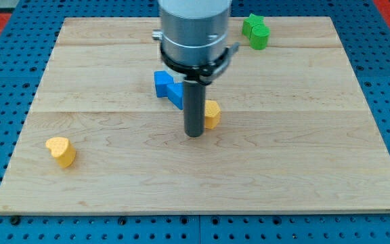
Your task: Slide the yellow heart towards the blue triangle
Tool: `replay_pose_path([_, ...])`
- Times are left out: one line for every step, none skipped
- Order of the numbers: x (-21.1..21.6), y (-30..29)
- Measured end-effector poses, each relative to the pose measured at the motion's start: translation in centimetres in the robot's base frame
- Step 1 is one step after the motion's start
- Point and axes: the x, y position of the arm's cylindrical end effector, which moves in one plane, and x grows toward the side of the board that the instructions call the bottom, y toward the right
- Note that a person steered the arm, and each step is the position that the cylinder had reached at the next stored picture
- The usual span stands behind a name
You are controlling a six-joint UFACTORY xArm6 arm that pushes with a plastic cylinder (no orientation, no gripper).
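Note:
A yellow heart (pixel 61 151) lies near the view's bottom left of the wooden board (pixel 290 156). A blue block (pixel 167 86), partly hidden by the arm so its shape is unclear, sits near the board's middle. My tip (pixel 194 134) rests on the board just below and right of the blue block, far right of the yellow heart. A second yellow block (pixel 212 114) touches the rod's right side, partly hidden behind it.
A green block (pixel 256 30) sits near the view's top right of the board. The arm's grey body (pixel 193 30) hangs over the top middle. Blue pegboard (pixel 5 81) surrounds the board.

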Motion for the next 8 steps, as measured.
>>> replay_pose_path([2.5,-1.2])
replay_pose_path([8.9,-6.8])
replay_pose_path([9.4,-19.2])
replay_pose_path([7.2,-24.0])
replay_pose_path([5.8,-17.0])
replay_pose_path([4.9,-15.0])
replay_pose_path([4.3,-15.7])
replay_pose_path([5.3,-22.1])
